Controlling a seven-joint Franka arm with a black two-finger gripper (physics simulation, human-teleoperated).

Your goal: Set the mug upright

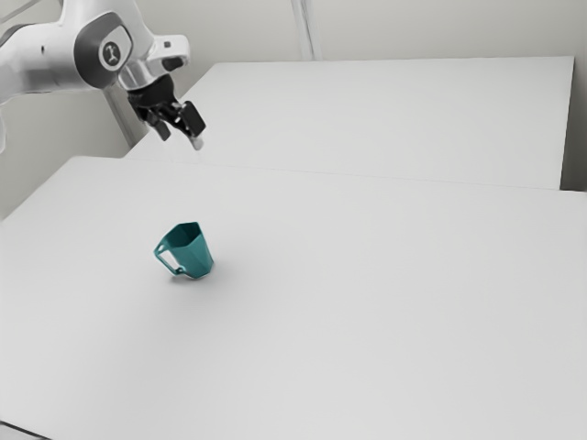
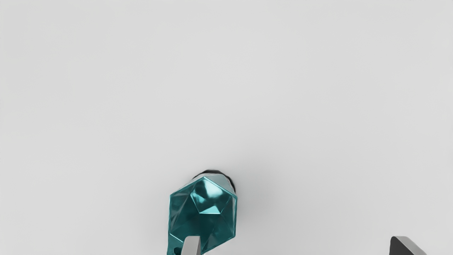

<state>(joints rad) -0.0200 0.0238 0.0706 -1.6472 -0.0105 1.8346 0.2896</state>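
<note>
Mug (image 1: 197, 259): whole handle (image 1: 163, 262) in exterior view, inner facets (image 2: 209, 198) in wrist view; end effector (image 1: 181, 137) spread apart

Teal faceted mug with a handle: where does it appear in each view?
Exterior view: the teal faceted mug sits left of centre on the white table, below the gripper.
Wrist view: the mug is partly behind one fingertip, well clear of the other.
Shared landmark: the gripper's two parted fingers.

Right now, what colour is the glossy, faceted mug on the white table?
The mug is teal, a dark blue-green; it shows best in the wrist view.
</note>
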